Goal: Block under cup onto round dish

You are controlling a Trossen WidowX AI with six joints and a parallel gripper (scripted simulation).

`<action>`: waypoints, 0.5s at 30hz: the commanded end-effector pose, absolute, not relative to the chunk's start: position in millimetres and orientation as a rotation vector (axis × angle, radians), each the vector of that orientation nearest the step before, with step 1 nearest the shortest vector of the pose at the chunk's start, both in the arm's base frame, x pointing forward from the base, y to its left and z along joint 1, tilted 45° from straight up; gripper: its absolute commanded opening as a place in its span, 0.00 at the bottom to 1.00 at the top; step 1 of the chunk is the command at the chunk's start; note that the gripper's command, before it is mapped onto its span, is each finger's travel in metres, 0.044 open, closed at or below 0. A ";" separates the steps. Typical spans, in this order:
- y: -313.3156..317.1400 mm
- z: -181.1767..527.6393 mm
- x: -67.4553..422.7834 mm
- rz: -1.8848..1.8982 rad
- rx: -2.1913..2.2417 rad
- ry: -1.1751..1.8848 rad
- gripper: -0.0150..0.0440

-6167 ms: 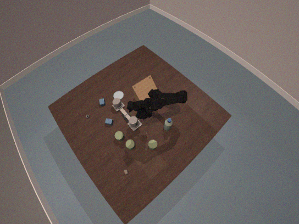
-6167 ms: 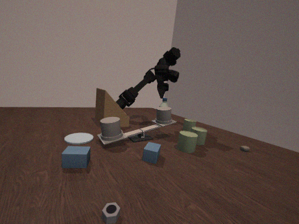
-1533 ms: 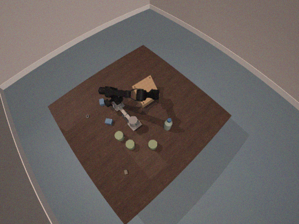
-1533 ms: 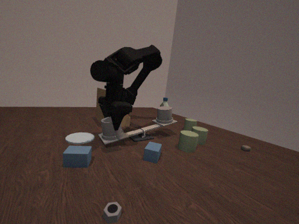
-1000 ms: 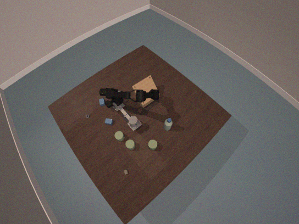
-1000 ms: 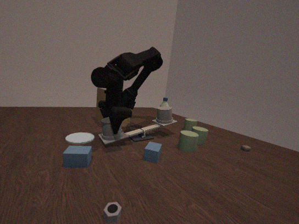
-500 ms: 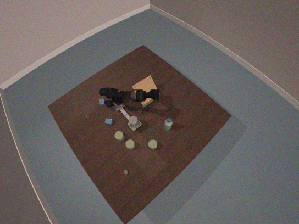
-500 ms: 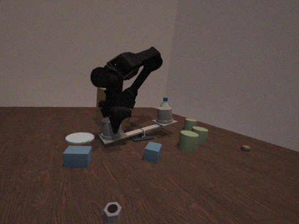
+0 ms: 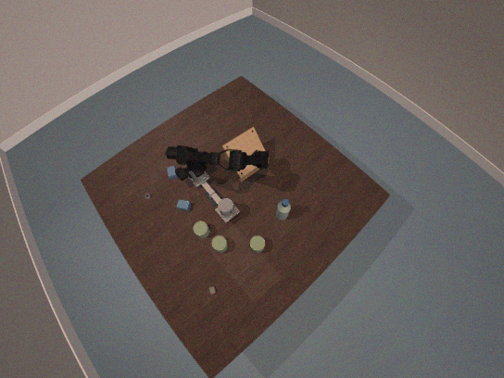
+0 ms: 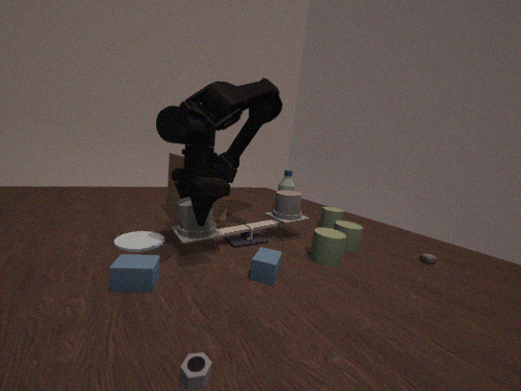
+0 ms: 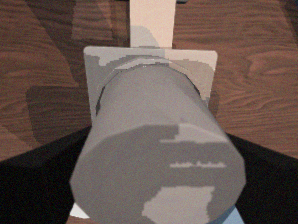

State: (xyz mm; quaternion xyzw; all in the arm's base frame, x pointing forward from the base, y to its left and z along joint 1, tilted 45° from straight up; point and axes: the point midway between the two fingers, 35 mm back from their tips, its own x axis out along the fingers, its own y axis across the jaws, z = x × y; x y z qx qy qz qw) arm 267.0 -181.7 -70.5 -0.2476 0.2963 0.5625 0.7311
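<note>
Gripper is clamped on the gray cup at one end of the balance; its black fingers flank the cup body on both sides in the wrist view, w/ the cup's flat top filling most of that view. This cup stands on the square pad of the balance arm, pad clear of the desk. Second gray cup sits on the pad at the opposite end, closer to the desk's right edge in the exterior view, apart from the arm. Block not visible; cannot tell from the views what is under either cup. Round dish, pale, lies flat on the desk just left of the gripped cup's pad, nothing on it. Near the front edge from the dish: blue box; a smaller blue cube sits in front of the balance pivot. Three green cylinders are grouped right of the balance, toward the right edge. Bottle w/ blue cap stands behind the second cup, toward the far corner. Hex nut lies close to the front edge; small gray stone lies near the right edge. Tan base plate carries the arm's foot, toward the far side of the desk in the top view.
</note>
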 end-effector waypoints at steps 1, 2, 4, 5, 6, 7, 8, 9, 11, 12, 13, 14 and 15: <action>-189.3 -66.1 267.7 1.234 -0.557 0.653 0.25; -190.3 -65.3 267.6 1.233 -0.557 0.653 0.25; -192.2 -63.6 267.3 1.233 -0.557 0.654 0.25; -193.1 -62.8 267.2 1.233 -0.557 0.654 0.25; -194.1 -61.9 267.0 1.233 -0.557 0.654 0.25; -195.0 -61.1 266.9 1.233 -0.558 0.654 0.25; -195.9 -60.2 266.7 1.233 -0.558 0.654 0.25; -196.9 -59.4 266.6 1.233 -0.558 0.654 0.25; -198.7 -57.7 266.3 1.233 -0.558 0.654 0.25; -199.7 -56.8 266.1 1.233 -0.558 0.654 0.25; -200.6 -56.0 265.9 1.233 -0.558 0.655 0.25; -201.5 -55.1 265.8 1.233 -0.558 0.655 0.25; -202.4 -54.2 265.6 1.233 -0.558 0.655 0.25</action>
